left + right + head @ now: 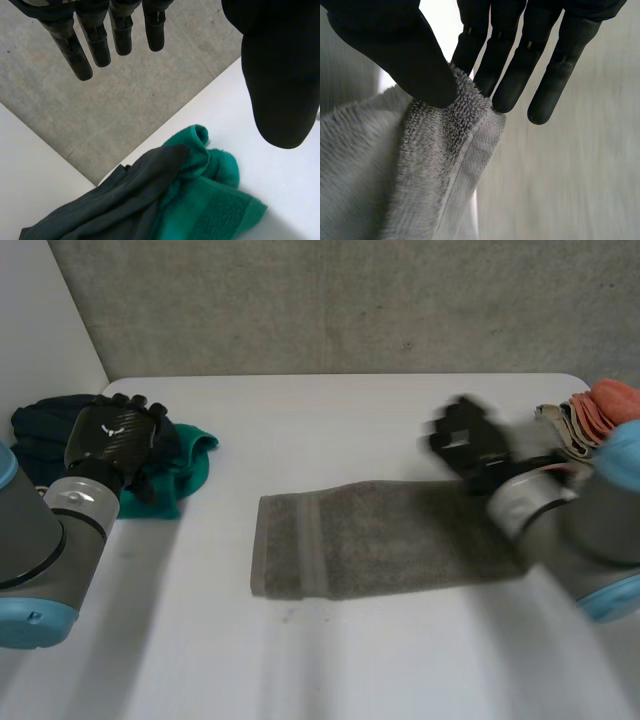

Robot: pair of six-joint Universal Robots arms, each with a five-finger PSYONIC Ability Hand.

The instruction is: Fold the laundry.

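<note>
Head view: grey towel (370, 540) on white table (350, 410); grey surface (350, 300) beyond.

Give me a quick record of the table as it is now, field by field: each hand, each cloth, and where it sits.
Left hand: open, fingers straight, above the pile at the table's left edge, holding nothing.
Right hand: thumb and fingers pinch the grey towel's right end.
Grey towel: mid-table, its right end lifted off the table.
Green towel: crumpled, left side.
Dark garment: bunched, overlapping the green towel.
Stacked cloths: orange and beige, far right edge.
White table: bare in front.
</note>
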